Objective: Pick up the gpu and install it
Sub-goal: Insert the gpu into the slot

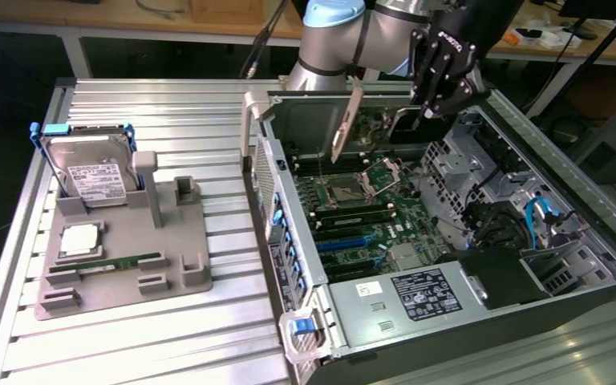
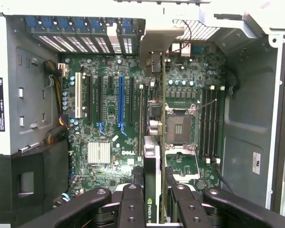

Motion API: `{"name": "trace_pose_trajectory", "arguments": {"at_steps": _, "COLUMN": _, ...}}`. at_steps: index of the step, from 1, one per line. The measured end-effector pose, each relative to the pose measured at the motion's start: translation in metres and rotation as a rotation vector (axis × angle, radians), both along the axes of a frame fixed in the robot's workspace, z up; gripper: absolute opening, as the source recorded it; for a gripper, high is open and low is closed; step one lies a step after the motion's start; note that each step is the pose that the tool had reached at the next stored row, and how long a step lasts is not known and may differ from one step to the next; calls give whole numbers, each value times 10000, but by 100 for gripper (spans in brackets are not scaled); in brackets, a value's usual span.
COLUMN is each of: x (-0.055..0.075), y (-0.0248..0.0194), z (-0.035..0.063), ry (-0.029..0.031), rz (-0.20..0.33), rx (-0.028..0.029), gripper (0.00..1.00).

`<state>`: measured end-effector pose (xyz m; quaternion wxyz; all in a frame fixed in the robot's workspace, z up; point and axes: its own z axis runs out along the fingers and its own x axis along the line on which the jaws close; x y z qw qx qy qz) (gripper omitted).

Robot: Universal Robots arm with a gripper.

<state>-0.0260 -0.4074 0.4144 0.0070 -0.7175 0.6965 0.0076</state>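
My gripper (image 1: 423,108) hangs over the open computer case (image 1: 565,200), shut on the gpu (image 1: 346,120). The card is a thin board held on edge above the motherboard (image 1: 356,212), with its long metal bracket toward the case's rear wall. In the wrist view the gpu (image 2: 153,161) runs edge-on from between the black fingers (image 2: 133,199) out to its silver bracket (image 2: 157,40). It hovers between the expansion slots (image 2: 121,102) and the CPU socket (image 2: 178,127). I cannot tell whether it touches a slot.
A grey fixture (image 1: 180,265) on the slatted table at the exterior view's left holds a silver hard drive (image 1: 89,172), a CPU (image 1: 78,239) and a narrow memory stick (image 1: 115,262). Inside the case are the power supply (image 1: 420,293), cables (image 1: 538,212) and drive cages (image 1: 458,160).
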Motion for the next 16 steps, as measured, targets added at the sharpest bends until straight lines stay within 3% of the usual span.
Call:
{"name": "trace_pose_trajectory", "arguments": {"at_steps": 12, "x": 0, "y": -1, "z": -195, "ry": -13, "rz": 0, "rx": 1, "gripper": 27}}
{"name": "trace_pose_trajectory", "arguments": {"at_steps": 16, "x": 0, "y": -74, "z": -276, "ry": -36, "rz": -1, "rx": -2, "gripper": 27}}
